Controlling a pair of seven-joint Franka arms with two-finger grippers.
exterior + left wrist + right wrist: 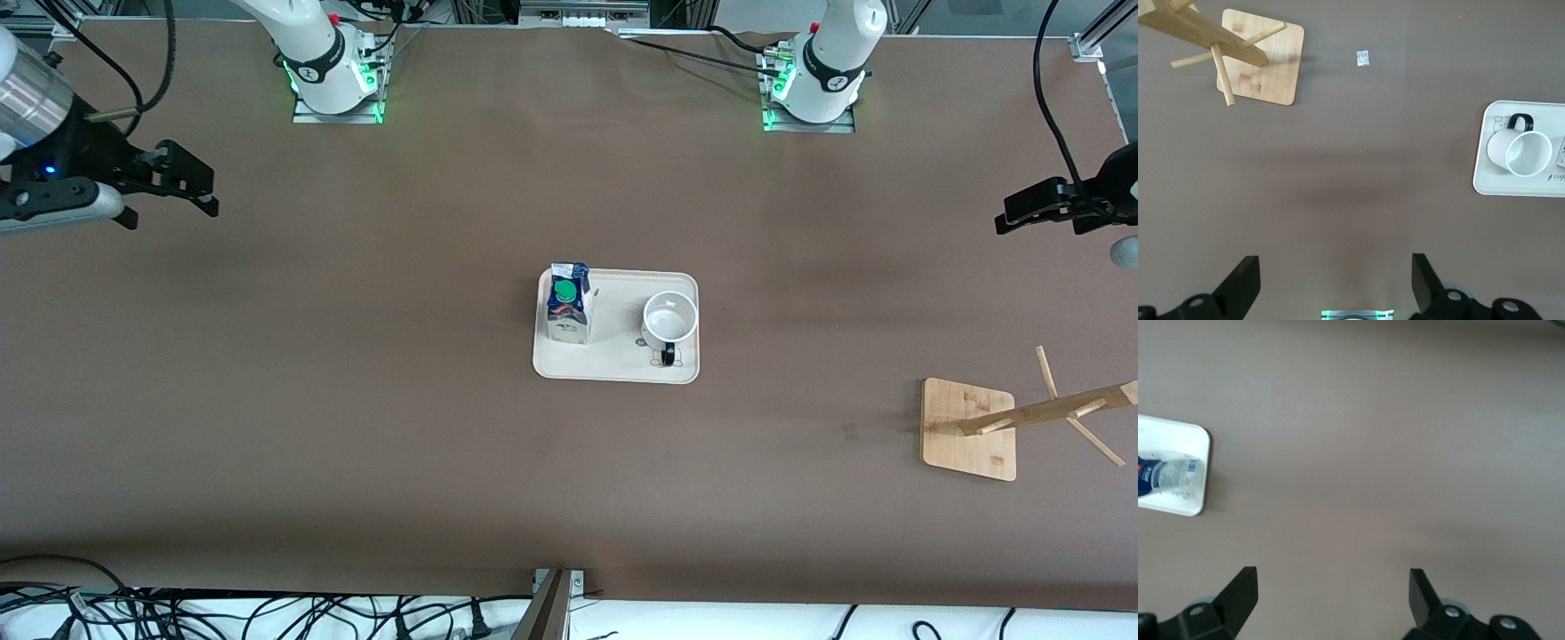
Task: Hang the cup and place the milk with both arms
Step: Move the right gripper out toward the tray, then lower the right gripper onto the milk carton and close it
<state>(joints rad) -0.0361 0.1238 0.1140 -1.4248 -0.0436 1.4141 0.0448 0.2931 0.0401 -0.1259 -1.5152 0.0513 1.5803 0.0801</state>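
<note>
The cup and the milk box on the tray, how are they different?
The cup is round and plain white with an open top, while the milk is a boxy carton with blue print, shut by a green cap. The cup has a black handle; the milk has none. The milk stands toward the right arm's end of the tray, the cup toward the left arm's. Both stand upright.

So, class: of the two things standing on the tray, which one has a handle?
The white mug, at the tray's end toward the left arm: its black loop handle points toward the front camera. The blue milk carton beside it has only a green cap.

left tool (pixel 1009 218) and right tool (pixel 203 188) hang high at their table ends, fingers spread wide.
</note>
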